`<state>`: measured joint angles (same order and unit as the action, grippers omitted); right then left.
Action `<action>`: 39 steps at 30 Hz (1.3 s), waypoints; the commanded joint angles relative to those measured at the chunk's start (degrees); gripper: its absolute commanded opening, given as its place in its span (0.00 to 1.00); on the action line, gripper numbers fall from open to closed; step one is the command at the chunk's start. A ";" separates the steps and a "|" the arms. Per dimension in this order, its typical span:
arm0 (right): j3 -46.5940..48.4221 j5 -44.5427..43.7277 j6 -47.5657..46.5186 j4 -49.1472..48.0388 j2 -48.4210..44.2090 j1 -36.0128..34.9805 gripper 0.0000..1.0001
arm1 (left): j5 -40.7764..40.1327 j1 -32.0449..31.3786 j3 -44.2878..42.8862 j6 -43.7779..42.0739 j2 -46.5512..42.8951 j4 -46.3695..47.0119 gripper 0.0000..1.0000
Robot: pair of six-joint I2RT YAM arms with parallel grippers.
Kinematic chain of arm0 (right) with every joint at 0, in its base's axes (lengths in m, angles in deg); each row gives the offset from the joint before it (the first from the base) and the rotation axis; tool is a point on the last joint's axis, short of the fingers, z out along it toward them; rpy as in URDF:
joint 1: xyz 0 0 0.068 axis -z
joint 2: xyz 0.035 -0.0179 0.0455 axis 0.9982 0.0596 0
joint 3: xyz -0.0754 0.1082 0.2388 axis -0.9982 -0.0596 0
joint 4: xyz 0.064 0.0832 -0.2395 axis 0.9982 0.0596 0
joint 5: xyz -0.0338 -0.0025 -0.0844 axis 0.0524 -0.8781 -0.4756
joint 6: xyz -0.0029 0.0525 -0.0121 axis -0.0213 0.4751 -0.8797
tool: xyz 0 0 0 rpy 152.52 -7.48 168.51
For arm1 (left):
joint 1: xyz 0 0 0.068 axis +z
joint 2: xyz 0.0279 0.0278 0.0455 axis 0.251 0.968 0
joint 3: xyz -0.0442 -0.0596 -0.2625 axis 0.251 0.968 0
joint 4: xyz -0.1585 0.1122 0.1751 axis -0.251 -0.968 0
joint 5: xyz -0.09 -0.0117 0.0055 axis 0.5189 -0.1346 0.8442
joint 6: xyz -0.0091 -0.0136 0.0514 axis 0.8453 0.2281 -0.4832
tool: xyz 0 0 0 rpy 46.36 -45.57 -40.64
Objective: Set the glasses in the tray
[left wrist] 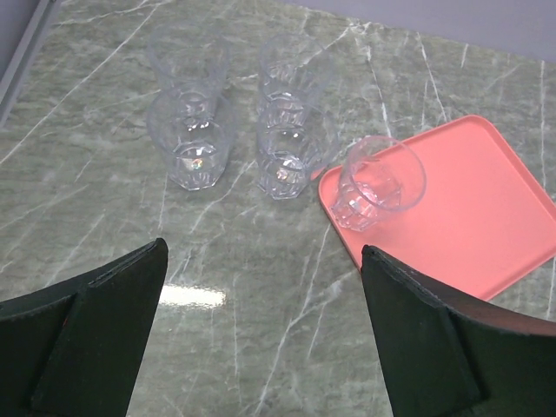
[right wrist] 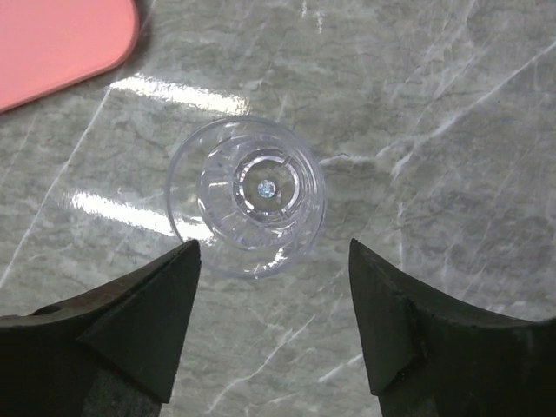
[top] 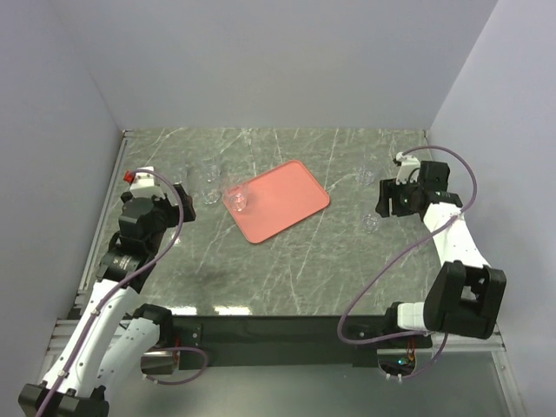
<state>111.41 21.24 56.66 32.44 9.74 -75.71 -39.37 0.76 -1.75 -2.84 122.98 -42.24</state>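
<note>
Hovering over the grey marble table (top: 304,269), the left gripper (left wrist: 262,252) has its two dark fingers (left wrist: 95,339) spread wide with nothing between them. Ahead of it and a little toward its left finger stands a close cluster of glasses (left wrist: 191,152), a nearer pair side by side and what looks like a second pair just behind them, though the clear walls overlap and the exact count is hard to tell. Ahead of its right finger lies the pink tray (left wrist: 469,200), set at an angle, its nearest corner just beside the nearer glass of the cluster. One glass (left wrist: 378,182) stands upright inside that corner of the tray, close against the low rim. The rest of the tray's floor, farther from the gripper, is bare pink. The right gripper (right wrist: 271,256) is also wide apart and grips nothing. A single glass (right wrist: 246,195) stands upright on the table just ahead of its fingertips (right wrist: 182,261), roughly centred on the gap but beyond it, its round rim and base seen from straight above. It touches neither finger. A rounded corner of the tray shows well off to the far left of this gripper. In the overhead view another glass (top: 366,174) stands on the table on the far side of the right gripper (top: 382,201), apart from the tray.
</note>
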 commanded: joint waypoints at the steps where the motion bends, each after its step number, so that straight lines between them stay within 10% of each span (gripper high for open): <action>1: 4.13 -1.43 2.82 0.23 2.98 0.64 0.70 | -2.28 0.07 -0.27 -0.97 0.00 2.51 0.99; 26: 7.48 -2.58 3.79 0.14 13.81 0.73 0.40 | -1.75 0.07 0.00 -0.97 -1.06 2.78 0.98; 39: 7.92 -0.66 0.90 1.89 12.67 0.64 0.07 | -1.93 0.07 0.00 -0.97 -1.14 2.86 0.98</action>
<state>116.48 18.75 59.28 33.56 23.88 -75.40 -40.62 0.76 -1.75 -2.97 122.67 -42.19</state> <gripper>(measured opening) 0.114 0.984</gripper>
